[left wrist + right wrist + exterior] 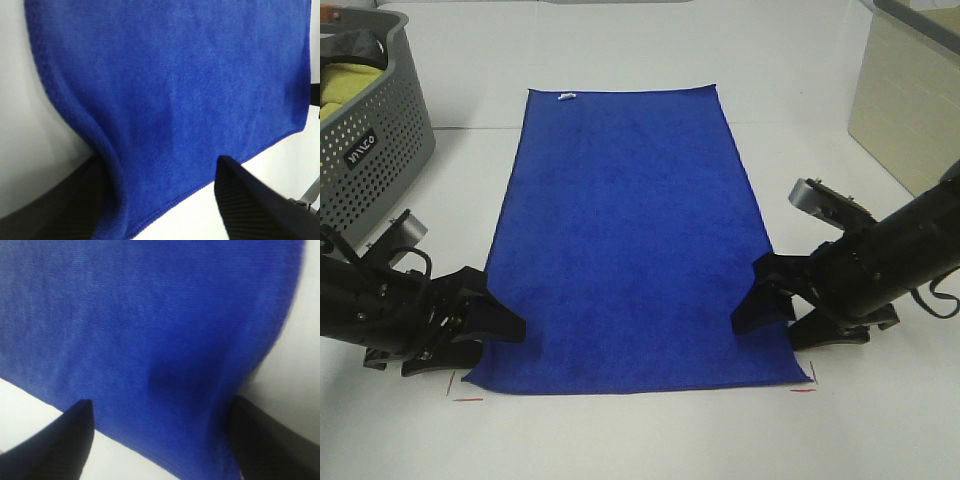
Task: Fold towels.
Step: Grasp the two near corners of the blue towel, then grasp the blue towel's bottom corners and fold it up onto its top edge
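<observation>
The royal-blue towel (625, 240) lies spread flat on the white table, long side running away from me, with its small white tag (566, 97) at the far short edge. My left gripper (500, 340) is open at the towel's near left corner; in the left wrist view (159, 162) its two black fingers (250, 200) straddle that corner, and the towel (175, 90) edge is slightly rucked beside one finger. My right gripper (748, 295) is open at the near right edge; in the right wrist view (161, 401) its fingers (75, 435) straddle the towel (150, 315) edge.
A grey perforated basket (370, 150) stands at the back left with a yellow-green cloth (345, 85) in it. A beige box (910, 100) stands at the back right. Red marks (803, 388) sit on the table by the towel's near corners.
</observation>
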